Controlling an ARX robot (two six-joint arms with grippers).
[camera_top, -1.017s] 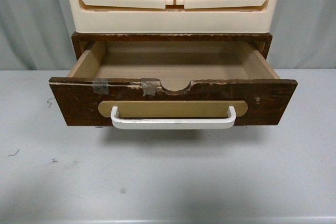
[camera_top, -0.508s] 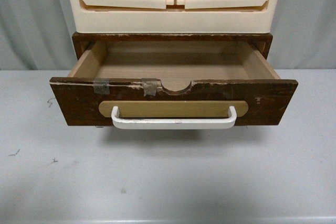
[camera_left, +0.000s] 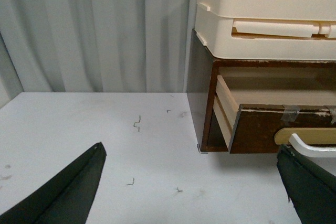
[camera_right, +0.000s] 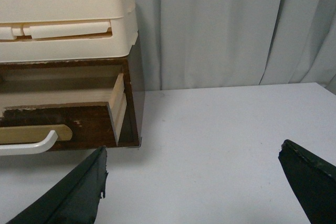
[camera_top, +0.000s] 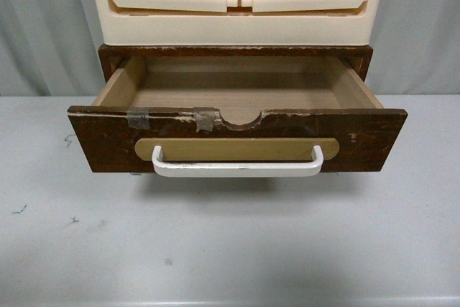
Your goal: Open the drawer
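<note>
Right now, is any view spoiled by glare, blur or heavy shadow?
Front view: even, soft light, sharp on the drawer, a mild shadow on the table beneath it, no glare. Left wrist view: the gripper fingers are dark close shapes with little detail. Right wrist view: the same for its gripper; the drawer stays readable.

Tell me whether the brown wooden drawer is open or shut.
Open. The drawer is pulled out of its dark cabinet, its bare wooden inside showing behind the front panel. Both wrist views show its side walls sticking out.

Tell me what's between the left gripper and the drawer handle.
Only bare grey table in the left wrist view. The left gripper is open, short of the handle.
</note>
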